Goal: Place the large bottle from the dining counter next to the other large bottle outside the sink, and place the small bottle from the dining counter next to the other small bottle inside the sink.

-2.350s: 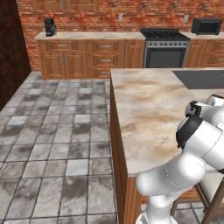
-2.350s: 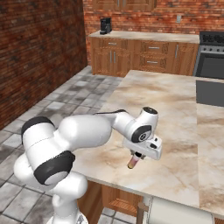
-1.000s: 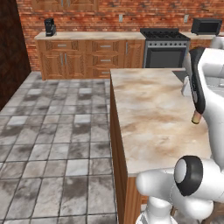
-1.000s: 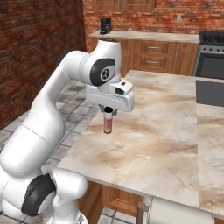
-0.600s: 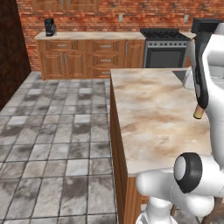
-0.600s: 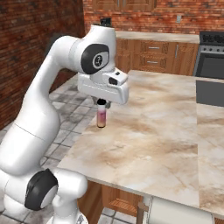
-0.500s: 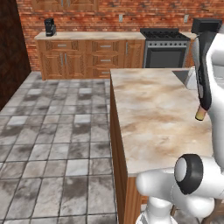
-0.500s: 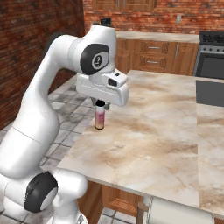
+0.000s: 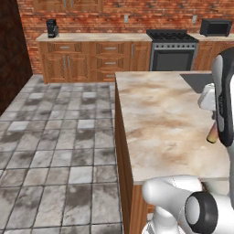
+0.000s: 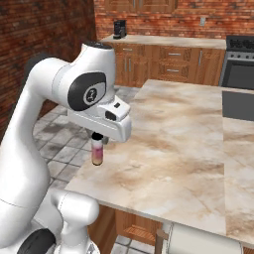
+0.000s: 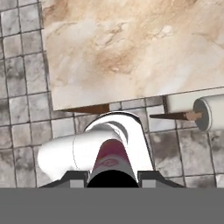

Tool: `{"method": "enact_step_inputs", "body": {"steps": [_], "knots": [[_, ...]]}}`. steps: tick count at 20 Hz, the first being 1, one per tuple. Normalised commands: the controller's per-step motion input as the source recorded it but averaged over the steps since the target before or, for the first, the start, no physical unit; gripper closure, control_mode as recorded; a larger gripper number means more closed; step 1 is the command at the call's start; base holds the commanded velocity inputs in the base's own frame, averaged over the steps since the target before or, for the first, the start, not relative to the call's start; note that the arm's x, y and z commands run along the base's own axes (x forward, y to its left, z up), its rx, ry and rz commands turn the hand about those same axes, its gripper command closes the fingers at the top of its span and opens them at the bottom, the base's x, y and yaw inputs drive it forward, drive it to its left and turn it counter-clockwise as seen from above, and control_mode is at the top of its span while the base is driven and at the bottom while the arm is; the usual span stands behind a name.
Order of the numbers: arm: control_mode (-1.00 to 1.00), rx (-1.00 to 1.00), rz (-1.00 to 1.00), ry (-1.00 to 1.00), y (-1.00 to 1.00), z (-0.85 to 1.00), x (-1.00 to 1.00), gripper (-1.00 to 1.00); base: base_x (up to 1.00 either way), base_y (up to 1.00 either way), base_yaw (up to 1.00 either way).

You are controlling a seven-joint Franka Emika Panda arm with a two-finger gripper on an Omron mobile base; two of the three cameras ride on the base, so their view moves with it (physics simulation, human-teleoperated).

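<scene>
My gripper [image 10: 97, 141] is shut on the small bottle [image 10: 97, 155], gripping its dark cap end so the pink body fading to orange hangs straight down. The bottle is in the air just past the near left corner of the dining counter [image 10: 188, 139], a beige marbled top. In the left base view the bottle's orange base [image 9: 212, 136] peeks out beside the forearm, over the counter [image 9: 160, 114]. In the hand view the bottle [image 11: 111, 159] stands between the fingertips, above floor tiles and the counter's edge [image 11: 131, 43]. A dark grey rectangle, the sink's surround [image 10: 238, 105], is set into the counter's far right.
A white-cushioned stool [image 11: 205, 113] stands by the counter's near side [image 10: 193, 240]. Wooden cabinets, a stove [image 9: 171, 50], a coffee machine [image 9: 51, 28] and a microwave [image 9: 215, 27] line the back brick wall. Grey tiled floor [image 9: 59, 146] lies left of the island.
The arm has risen from low over the counter and swung the held bottle toward the counter's near left corner. The grip has stayed shut throughout.
</scene>
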Motion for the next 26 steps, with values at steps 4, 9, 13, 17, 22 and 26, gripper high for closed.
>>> {"method": "enact_step_inputs", "body": {"steps": [4,9,13,17,22,26], "knots": [[1.0,0.0,0.0,0.0,0.0,0.0,0.0,1.0,-0.24,0.5,0.0],[1.0,0.0,0.0,0.0,0.0,0.0,0.0,1.0,-0.01,0.9,0.0],[1.0,0.0,0.0,0.0,0.0,0.0,0.0,1.0,0.04,1.0,0.0],[1.0,0.0,0.0,0.0,0.0,0.0,0.0,1.0,0.06,1.0,0.0],[1.0,0.0,0.0,0.0,0.0,0.0,0.0,1.0,0.11,1.0,0.0],[1.0,0.0,0.0,0.0,0.0,0.0,0.0,1.0,0.44,0.95,-0.01]]}}
